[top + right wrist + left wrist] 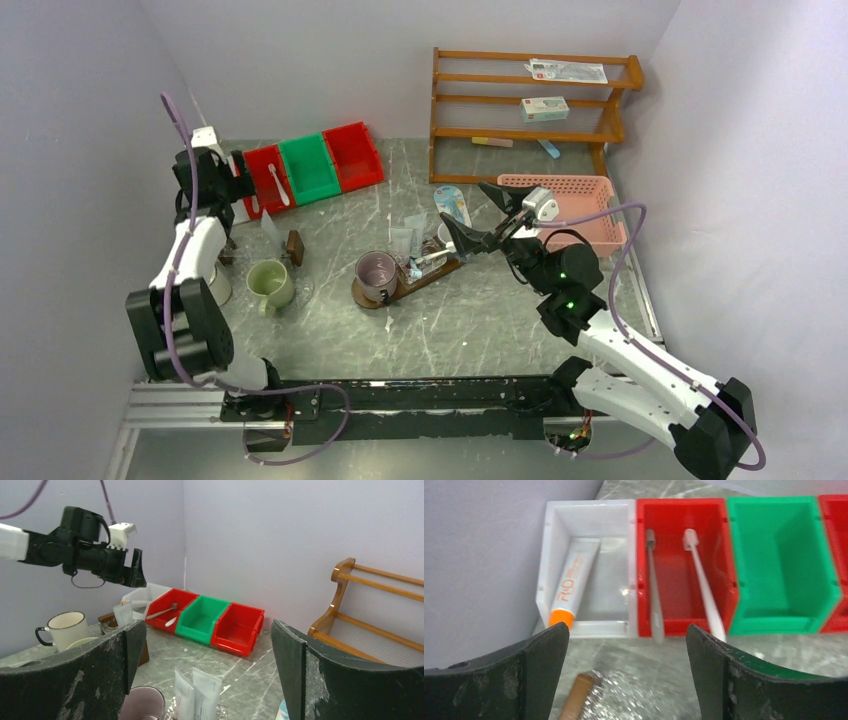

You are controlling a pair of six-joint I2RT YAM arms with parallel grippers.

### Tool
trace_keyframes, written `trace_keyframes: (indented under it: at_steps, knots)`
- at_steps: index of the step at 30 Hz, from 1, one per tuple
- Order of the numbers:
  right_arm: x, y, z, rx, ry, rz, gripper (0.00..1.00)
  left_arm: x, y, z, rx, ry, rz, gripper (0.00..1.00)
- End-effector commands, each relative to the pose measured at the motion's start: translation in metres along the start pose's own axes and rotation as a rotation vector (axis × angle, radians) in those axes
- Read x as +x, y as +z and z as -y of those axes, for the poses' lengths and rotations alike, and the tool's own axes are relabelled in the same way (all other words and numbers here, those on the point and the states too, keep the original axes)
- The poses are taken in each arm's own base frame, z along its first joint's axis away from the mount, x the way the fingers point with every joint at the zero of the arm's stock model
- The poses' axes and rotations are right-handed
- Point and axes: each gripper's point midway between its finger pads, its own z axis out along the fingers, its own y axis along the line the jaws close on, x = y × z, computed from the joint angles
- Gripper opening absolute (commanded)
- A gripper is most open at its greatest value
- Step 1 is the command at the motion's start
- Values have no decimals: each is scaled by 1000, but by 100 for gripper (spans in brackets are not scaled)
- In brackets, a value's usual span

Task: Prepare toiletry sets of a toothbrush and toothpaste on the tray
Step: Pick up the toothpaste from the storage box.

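Note:
The dark wooden tray lies mid-table with a mauve mug on its left end and a slim white item beside the mug. Two white toothpaste tubes stand just behind the mug. My left gripper hangs open and empty in front of a white bin holding an orange-capped toothpaste tube and a red bin with two toothbrushes. In the top view the left gripper is at that white bin. My right gripper is open and empty above the tray's right end.
A green bin and a second red bin continue the row. A green mug and a white mug stand at the left. A pink basket and a wooden shelf are at the back right.

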Motion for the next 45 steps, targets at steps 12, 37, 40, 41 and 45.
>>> trace_keyframes:
  at_steps: [12, 37, 40, 41, 45]
  knots:
    - [-5, 0, -3, 18, -42, 1, 100, 40, 85, -61, -172, 175, -260, 67]
    - [36, 6, 1, 55, -109, -101, 100, 100, 148, -81, -314, 388, -446, 57]
    - [36, 6, 1, 56, -109, -100, 100, 110, 152, -80, -303, 388, -472, 56]
    - [36, 5, 1, 57, -109, -100, 100, 113, 153, -79, -295, 388, -479, 56]
    - [35, 5, 2, 58, -109, -100, 100, 128, 155, -76, -272, 382, -522, 52]
